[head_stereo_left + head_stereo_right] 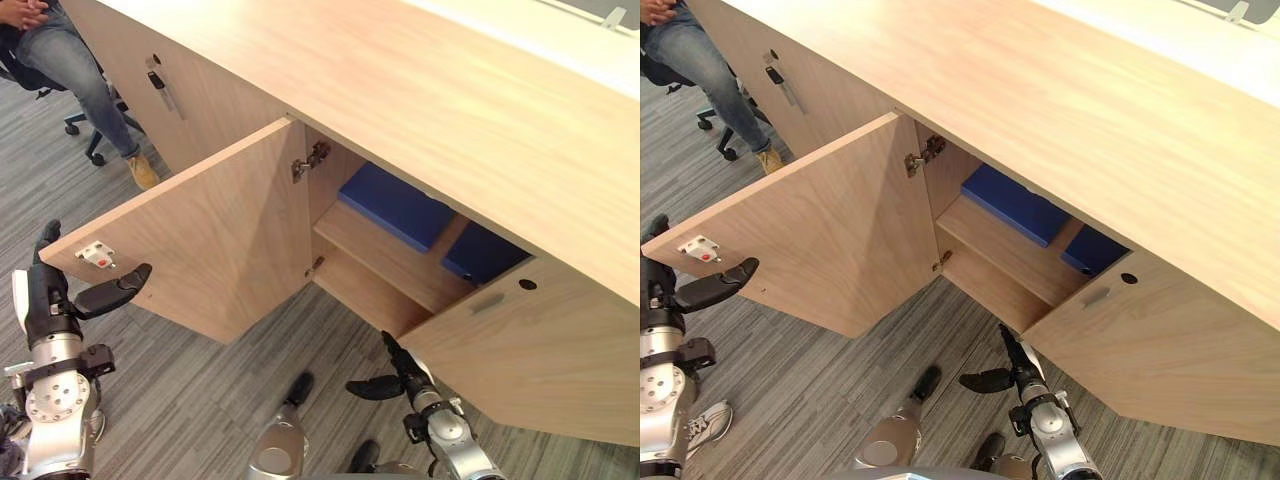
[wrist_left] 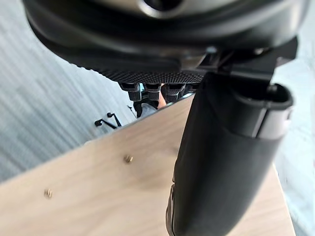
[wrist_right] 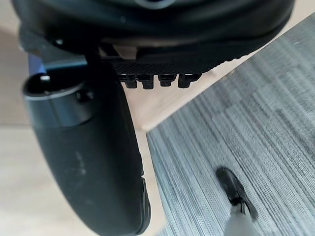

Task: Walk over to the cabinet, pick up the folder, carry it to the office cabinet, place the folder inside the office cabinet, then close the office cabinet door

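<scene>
The office cabinet stands with only the left door swung out. A blue folder lies flat on its upper shelf, and a second blue piece shows to the right of a wooden divider. My left hand is by the outer edge of the left door, fingers straight, thumb reaching toward the door's lower corner. The left wrist view shows that thumb over the door panel. My right hand hangs low in front of the right door, open and holding nothing.
A person sits on a wheeled chair at the far left, feet on the grey carpet. The left door carries a white latch near its edge. A neighbouring cabinet door has a metal handle.
</scene>
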